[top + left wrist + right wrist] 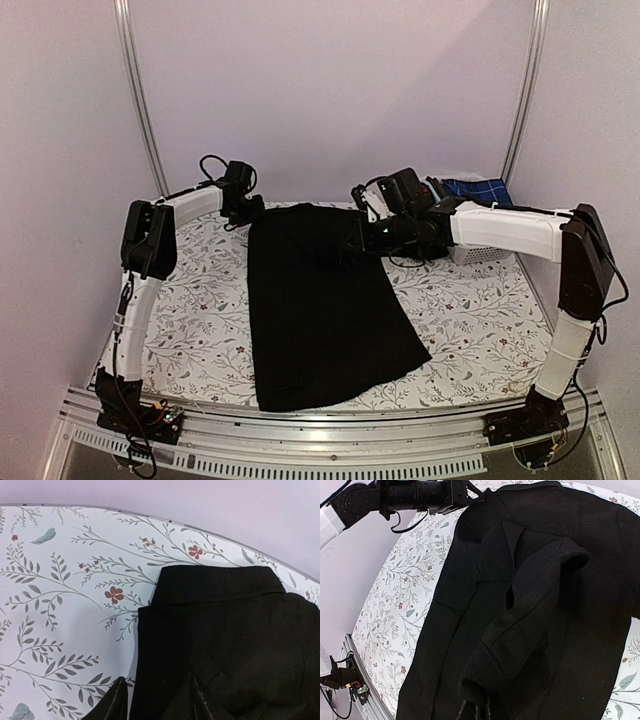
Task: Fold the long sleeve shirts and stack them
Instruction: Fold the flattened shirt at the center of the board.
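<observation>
A large black long sleeve shirt [320, 310] lies lengthwise on the floral table, collar at the far end. My left gripper [250, 213] is at the shirt's far left corner. In the left wrist view it is open [157, 680]: one finger is over the tablecloth, the other over the cloth, and the shirt's edge [225, 620] lies between them. My right gripper [362, 238] is over the shirt's upper right. In the right wrist view it is shut [477, 707] on the cuff of a black sleeve [535, 610], which is lifted and draped across the shirt's body [450, 645].
A blue plaid cloth [478, 188] lies at the back right on a white basket [470, 254], behind the right arm. Floral tablecloth [470, 320] shows on both sides of the shirt. A metal rail [330, 425] runs along the near edge.
</observation>
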Robot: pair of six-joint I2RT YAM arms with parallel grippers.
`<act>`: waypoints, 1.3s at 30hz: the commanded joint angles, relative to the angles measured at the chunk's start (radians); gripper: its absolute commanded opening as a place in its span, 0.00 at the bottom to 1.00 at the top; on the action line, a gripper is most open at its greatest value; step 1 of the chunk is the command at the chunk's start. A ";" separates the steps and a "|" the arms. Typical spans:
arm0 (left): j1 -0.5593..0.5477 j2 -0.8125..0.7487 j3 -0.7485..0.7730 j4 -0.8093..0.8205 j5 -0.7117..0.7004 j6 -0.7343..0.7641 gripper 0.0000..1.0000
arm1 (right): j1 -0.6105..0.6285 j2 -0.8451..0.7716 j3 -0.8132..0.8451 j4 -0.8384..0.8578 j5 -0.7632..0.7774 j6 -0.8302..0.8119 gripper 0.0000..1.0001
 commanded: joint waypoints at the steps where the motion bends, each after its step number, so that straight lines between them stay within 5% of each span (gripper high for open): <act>1: 0.018 0.046 0.058 -0.028 0.038 0.032 0.39 | 0.009 0.007 0.035 0.011 0.005 -0.004 0.00; 11: 0.070 0.036 0.049 0.039 0.073 -0.006 0.00 | 0.021 -0.005 0.034 -0.016 0.018 -0.002 0.00; 28: 0.137 0.037 -0.010 0.089 0.125 -0.148 0.00 | 0.011 -0.140 -0.105 -0.101 0.200 0.066 0.00; 39: 0.175 0.044 -0.020 0.091 0.141 -0.220 0.02 | -0.023 -0.196 -0.212 -0.113 0.185 0.095 0.01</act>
